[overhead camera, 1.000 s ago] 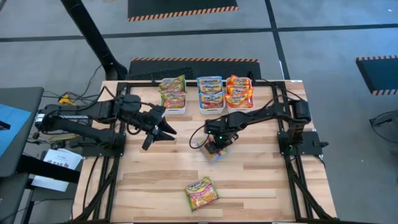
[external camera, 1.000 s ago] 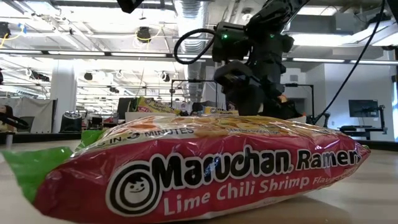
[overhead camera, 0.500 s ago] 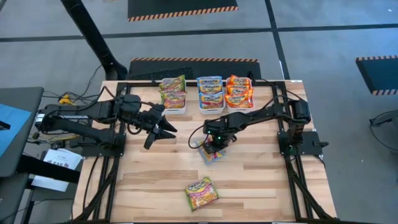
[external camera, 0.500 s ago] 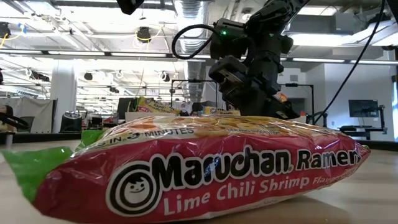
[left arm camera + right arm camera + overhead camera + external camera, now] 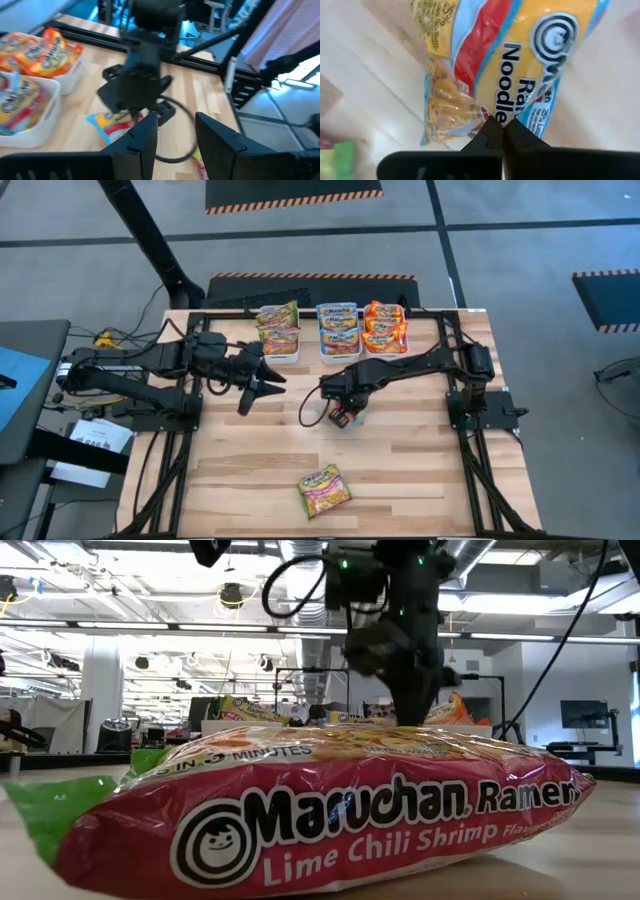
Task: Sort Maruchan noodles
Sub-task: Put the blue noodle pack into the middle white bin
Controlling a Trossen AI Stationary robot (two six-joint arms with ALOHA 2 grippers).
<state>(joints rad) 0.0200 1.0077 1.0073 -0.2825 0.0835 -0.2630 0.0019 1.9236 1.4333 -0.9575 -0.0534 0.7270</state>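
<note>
Bins (image 5: pixel 340 356) at 12 o'clock hold most packets | your right gripper (image 5: pixel 341 416) pinches blue packet (image 5: pixel 507 65) | left gripper (image 5: pixel 262 383) jaws apart, idle | green packet (image 5: pixel 323 490) at 6 o'clock remains

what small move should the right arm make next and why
Probably lift. The right gripper is pinched on the blue-edged noodle packet at mid-table, and the middle bin already holds blue packets, so raising it clear of the table comes before carrying it there. The left gripper waits open nearby.
</note>
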